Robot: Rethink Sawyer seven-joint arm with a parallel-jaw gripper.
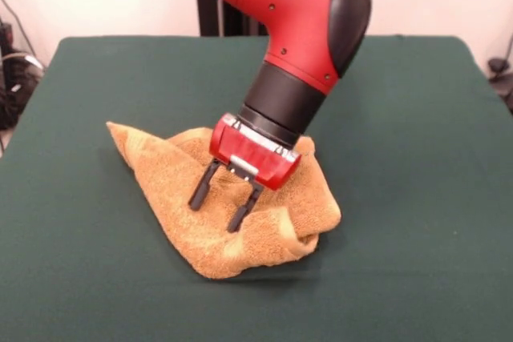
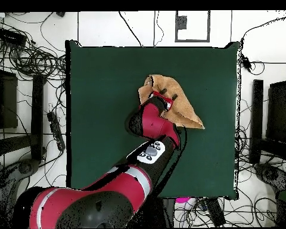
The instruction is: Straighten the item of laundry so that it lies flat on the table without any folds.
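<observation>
The item of laundry [image 1: 172, 175], an orange-tan terry towel, lies crumpled and folded over itself near the middle of the dark green table [image 1: 401, 198]. One corner points toward the left in the front view, and a thick fold bulges at the right. In the overhead view the towel [image 2: 182, 109] shows as a rough triangle, partly hidden by the arm. My gripper [image 1: 216, 207] hangs tilted over the towel, open, with its two dark fingers [image 1: 199, 190] spread just above or touching the cloth. Nothing is held between them. The gripper [image 2: 164, 96] in the overhead view sits over the towel's middle.
The red and black arm [image 2: 151, 128] reaches across the table from the robot's side. Cables [image 2: 32, 56] and dark equipment [image 2: 5, 98] lie on the floor around the table. Bare green top surrounds the towel on all sides.
</observation>
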